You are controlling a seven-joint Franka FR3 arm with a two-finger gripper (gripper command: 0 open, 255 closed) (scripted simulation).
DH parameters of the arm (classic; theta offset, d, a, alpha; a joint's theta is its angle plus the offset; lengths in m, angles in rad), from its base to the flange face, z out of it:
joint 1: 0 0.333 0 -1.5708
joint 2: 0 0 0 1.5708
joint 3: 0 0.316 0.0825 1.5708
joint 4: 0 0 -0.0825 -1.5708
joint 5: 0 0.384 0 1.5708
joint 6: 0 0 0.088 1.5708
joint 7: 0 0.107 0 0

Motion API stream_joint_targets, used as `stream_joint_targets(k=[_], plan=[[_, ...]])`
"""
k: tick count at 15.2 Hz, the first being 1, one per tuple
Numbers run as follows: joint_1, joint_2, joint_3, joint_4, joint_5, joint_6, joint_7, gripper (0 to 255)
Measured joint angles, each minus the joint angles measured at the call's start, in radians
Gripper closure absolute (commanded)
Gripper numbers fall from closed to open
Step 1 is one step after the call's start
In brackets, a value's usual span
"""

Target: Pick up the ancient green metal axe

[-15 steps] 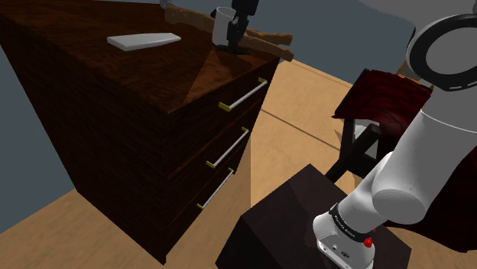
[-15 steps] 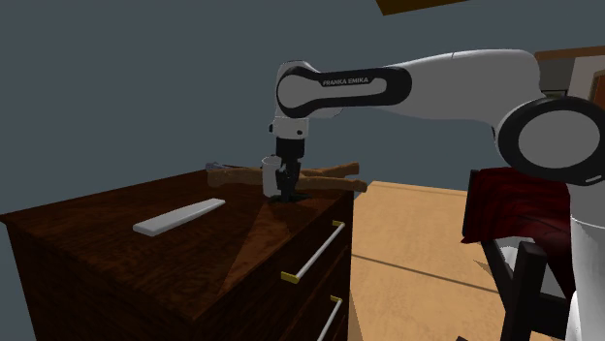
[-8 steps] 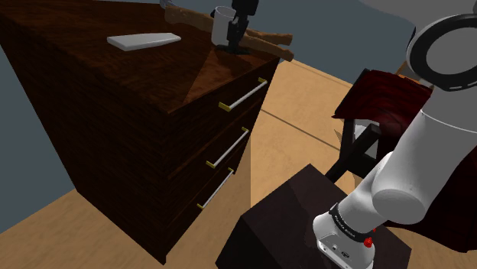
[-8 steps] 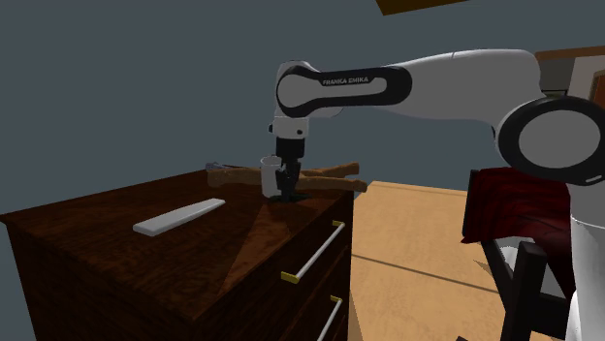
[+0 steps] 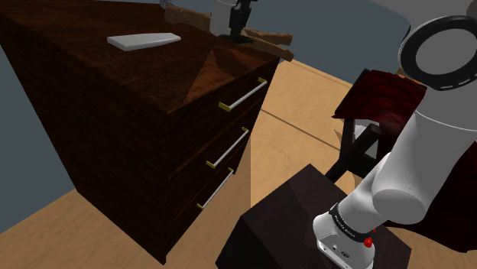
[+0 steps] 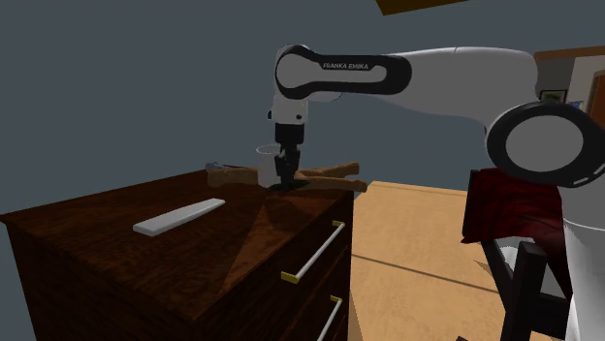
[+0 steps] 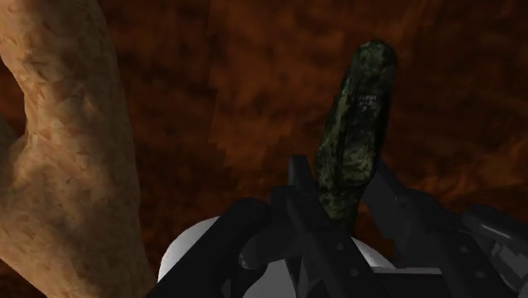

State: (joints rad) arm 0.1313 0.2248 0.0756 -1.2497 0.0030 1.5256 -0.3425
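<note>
A mottled dark green axe (image 7: 360, 93) sticks out from between my black fingers, which clasp its near end. My gripper (image 7: 337, 175) is shut on it. In the second exterior view the gripper (image 6: 286, 172) points straight down over the far corner of the dark wooden dresser (image 6: 194, 252). The axe (image 6: 292, 183) hangs as a small dark shape under the gripper, just above the top. In the shoulder view the gripper (image 5: 238, 23) and axe (image 5: 235, 36) sit at the dresser's far edge.
A brown forked branch (image 6: 334, 174) lies on the dresser just behind the gripper, seen large and tan in the wrist view (image 7: 68, 144). A flat white slab (image 5: 144, 39) rests on the top. The dresser has drawers with metal handles (image 5: 243, 95). A dark red chair (image 5: 378, 103) stands beside the stand.
The gripper has risen a little from the dresser top with the axe in it. The white cylinder beside the hand has moved up with it.
</note>
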Motion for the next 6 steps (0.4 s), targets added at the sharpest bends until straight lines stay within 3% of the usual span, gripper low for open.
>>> stream_joint_targets(k=[6], plan=[[0.003,0.054,0.000,0.160,-0.004,-0.106,0.002,255]])
